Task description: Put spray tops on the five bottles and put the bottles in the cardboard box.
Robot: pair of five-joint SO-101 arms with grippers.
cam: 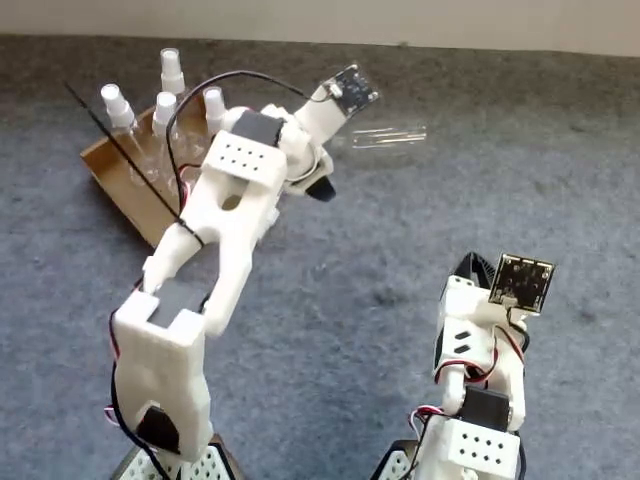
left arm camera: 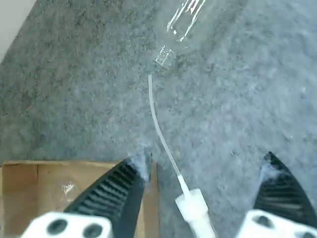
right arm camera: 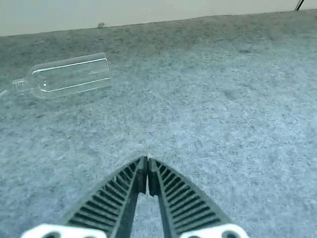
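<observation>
A clear uncapped bottle point(cam: 390, 137) point(left arm camera: 184, 22) point(right arm camera: 69, 74) lies on its side on the grey carpet, to the right of the cardboard box. A white spray top point(left arm camera: 193, 208) with its long thin tube point(left arm camera: 157, 124) lies on the carpet, the tube's end just short of the bottle's neck. My left gripper point(left arm camera: 205, 157) point(cam: 322, 186) is open, one finger on each side of the spray top and touching neither. Several bottles with spray tops point(cam: 165, 105) stand in the cardboard box point(cam: 120, 180) point(left arm camera: 44, 183). My right gripper point(right arm camera: 147, 173) is shut and holds nothing, well short of the bottle.
The right arm point(cam: 480, 360) sits folded at the lower right of the table. The left arm point(cam: 225, 220) stretches past the box's right corner. A black cable point(cam: 120, 140) crosses over the box. Grey carpet point(cam: 400, 260) covers the middle.
</observation>
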